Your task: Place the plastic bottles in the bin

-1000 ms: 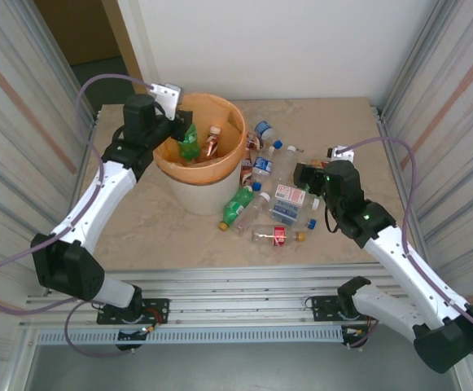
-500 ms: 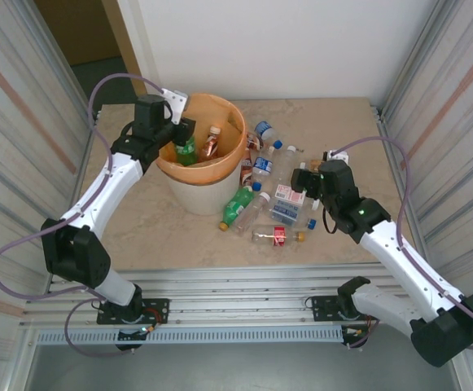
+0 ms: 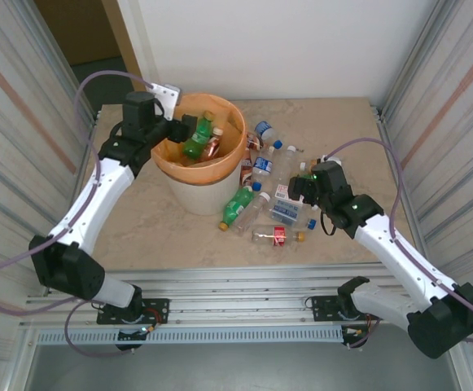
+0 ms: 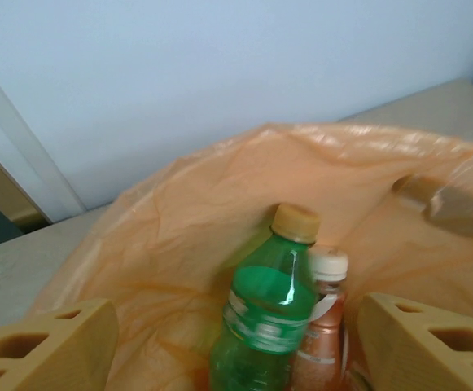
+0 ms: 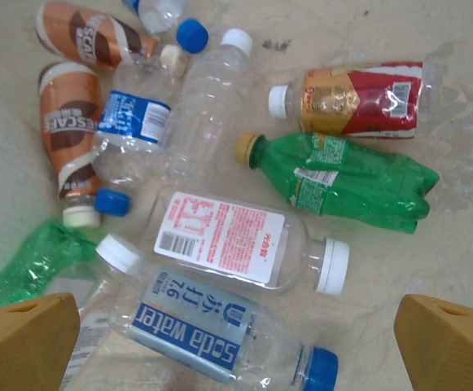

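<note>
Both gape wide — the left tool (image 3: 189, 129) over the rim of the bin (image 3: 195, 195), a green bottle (image 4: 264, 326) loose inside; the right tool (image 3: 295, 186) above bottles (image 5: 224, 240) crowding the bench (image 3: 155, 228) beside it.

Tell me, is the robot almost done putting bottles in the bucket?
Not nearly. Done: a green bottle and a brownish bottle sit in the bin. In hand: nothing; the left gripper hangs open over the bin, the right gripper open above the loose bottles. Left: about ten of them on the table.
</note>
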Robot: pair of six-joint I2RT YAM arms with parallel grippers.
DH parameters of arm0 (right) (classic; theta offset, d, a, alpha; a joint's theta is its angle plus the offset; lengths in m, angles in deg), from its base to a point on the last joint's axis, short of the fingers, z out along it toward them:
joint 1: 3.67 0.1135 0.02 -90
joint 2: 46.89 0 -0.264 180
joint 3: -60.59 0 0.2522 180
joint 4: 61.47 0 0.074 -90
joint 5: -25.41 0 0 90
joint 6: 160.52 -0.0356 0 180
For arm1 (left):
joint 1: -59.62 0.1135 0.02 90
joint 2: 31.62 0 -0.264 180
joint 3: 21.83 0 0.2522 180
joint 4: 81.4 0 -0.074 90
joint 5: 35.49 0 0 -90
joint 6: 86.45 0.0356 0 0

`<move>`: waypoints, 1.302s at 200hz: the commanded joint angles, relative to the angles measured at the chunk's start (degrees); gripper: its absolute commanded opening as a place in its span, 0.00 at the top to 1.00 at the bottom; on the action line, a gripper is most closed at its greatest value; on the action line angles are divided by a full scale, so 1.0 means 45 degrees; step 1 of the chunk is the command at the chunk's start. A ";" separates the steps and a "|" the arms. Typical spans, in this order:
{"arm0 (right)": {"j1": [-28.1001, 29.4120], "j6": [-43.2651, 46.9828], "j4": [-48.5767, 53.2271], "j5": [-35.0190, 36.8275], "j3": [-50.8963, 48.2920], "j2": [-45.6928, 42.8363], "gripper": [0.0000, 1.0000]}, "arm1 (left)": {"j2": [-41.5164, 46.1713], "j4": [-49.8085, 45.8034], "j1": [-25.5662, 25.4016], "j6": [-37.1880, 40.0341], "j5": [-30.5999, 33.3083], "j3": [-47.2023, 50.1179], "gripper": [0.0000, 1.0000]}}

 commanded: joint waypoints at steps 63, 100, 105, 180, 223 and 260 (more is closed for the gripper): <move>-0.0178 -0.0006 0.1141 -0.0890 0.0383 0.0668 0.01 | 0.3866 0.1591 0.0037 -0.2245 -0.1208 0.2306 0.02; 0.0325 0.0703 0.1711 -0.2054 0.0292 0.0648 0.03 | 0.5445 0.2097 0.0036 -0.2931 -0.0250 0.3922 0.01; 0.0508 0.0767 0.1860 -0.2008 0.0292 0.0639 0.03 | 0.5643 0.2216 0.0022 -0.3017 -0.0092 0.4156 0.01; 0.4504 0.1935 0.3868 -0.0315 0.0897 0.2073 0.03 | 0.7003 0.3156 0.0021 -0.3576 0.1003 0.5645 0.01; 0.5909 0.2446 0.4080 0.0561 0.1215 0.3875 0.05 | 0.7120 0.2986 0.0040 -0.3608 0.1110 0.5693 0.01; 0.6241 0.2768 0.3816 0.1049 0.1406 0.4921 0.05 | 0.7255 0.2978 0.0022 -0.3585 0.1242 0.5778 0.01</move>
